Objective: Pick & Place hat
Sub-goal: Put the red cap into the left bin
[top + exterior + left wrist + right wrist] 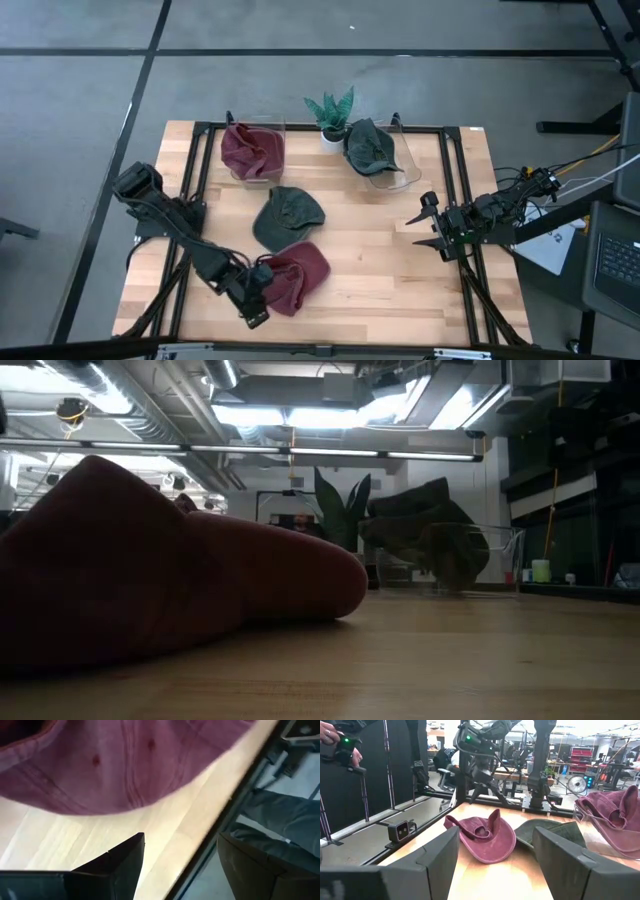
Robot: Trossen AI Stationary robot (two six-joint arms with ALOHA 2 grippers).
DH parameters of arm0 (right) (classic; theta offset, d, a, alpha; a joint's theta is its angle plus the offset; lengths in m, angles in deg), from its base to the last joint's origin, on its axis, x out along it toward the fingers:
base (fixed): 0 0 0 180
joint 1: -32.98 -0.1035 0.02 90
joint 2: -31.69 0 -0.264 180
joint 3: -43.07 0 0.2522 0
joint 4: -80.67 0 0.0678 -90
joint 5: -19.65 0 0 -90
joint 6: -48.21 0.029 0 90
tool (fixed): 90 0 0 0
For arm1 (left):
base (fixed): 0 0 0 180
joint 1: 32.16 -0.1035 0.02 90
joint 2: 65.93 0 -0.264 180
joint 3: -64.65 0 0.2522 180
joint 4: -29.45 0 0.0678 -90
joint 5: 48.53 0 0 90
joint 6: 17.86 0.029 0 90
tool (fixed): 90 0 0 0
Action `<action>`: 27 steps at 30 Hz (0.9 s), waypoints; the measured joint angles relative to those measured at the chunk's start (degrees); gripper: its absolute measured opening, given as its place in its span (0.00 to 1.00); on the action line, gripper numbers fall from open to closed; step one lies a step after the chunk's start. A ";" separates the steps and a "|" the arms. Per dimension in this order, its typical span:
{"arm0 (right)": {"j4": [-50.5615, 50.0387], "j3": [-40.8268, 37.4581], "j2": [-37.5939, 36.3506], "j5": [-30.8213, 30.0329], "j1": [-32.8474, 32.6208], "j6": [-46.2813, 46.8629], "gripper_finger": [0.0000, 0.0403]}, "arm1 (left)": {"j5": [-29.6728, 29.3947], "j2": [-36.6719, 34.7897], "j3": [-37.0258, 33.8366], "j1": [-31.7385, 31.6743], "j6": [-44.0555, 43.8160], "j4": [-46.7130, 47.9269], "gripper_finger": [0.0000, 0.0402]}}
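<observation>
A dark red hat (298, 276) lies on the table near its near edge, and fills the left of the low view (150, 580). My left gripper (257, 297) is open and low, just left of this hat. In its wrist view the hat's crown (125, 765) lies just beyond the fingertips, with bare wood between, and the gripper (181, 851) touches nothing. A green hat (287, 216) lies flat mid-table. My right gripper (427, 225) is open and waits at the table's right side; its wrist view (495, 852) looks across at both hats.
At the far edge stand two clear bins: the left bin (275, 128) holds another red hat (251, 150), the right bin (405, 172) a green hat (371, 147). A small potted plant (331, 113) stands between them. The black frame rails (466, 180) run along the table's sides.
</observation>
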 joint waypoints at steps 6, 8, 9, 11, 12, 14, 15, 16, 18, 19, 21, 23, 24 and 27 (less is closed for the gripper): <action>0.00 0.00 0.00 0.00 0.00 0.00 0.63 | -4.65 -1.70 -0.01 1.86 -1.77 3.65 0.61; 0.00 0.00 0.00 0.00 0.00 0.00 0.63 | -6.25 -1.70 -0.01 1.36 -1.12 3.98 0.61; 0.00 0.00 0.00 0.01 0.01 0.00 0.63 | -7.01 -1.68 -0.01 1.08 -0.49 3.98 0.61; 0.00 0.00 0.00 0.00 0.00 0.00 0.63 | -8.68 -1.51 0.07 0.33 0.56 3.90 0.61; 0.00 0.00 0.00 0.00 0.00 0.00 0.63 | -9.89 -1.45 0.15 0.00 0.94 3.96 0.61; 0.00 0.00 0.00 0.00 0.00 0.00 0.63 | -12.48 -1.24 0.78 -0.81 1.02 4.03 0.61; -0.01 0.00 0.00 0.00 0.00 0.00 0.63 | -13.71 -1.10 1.17 -1.17 1.08 4.03 0.61; 0.00 0.00 0.00 0.01 0.01 0.00 0.63 | -14.69 -0.96 1.44 -1.50 1.07 4.28 0.61; -0.01 0.00 0.00 0.00 0.00 0.00 0.63 | -15.69 -0.52 1.79 -2.31 1.08 4.80 0.61; 0.00 0.00 0.00 0.00 0.00 0.00 0.63 | -15.64 -0.10 2.00 -2.81 1.07 4.81 0.61; 0.00 0.00 0.00 0.00 0.00 0.00 0.63 | -14.75 1.02 2.62 -3.75 1.04 5.41 0.61; -0.01 0.00 0.00 0.00 0.00 0.00 0.63 | -13.42 2.48 3.46 -4.67 1.52 6.05 0.61; -0.02 0.00 0.00 0.00 0.00 0.00 0.63 | -12.43 3.42 3.87 -5.12 1.69 6.10 0.61; -0.02 0.00 0.00 0.00 0.02 0.00 0.63 | -8.95 6.60 5.33 -6.05 1.97 6.65 0.61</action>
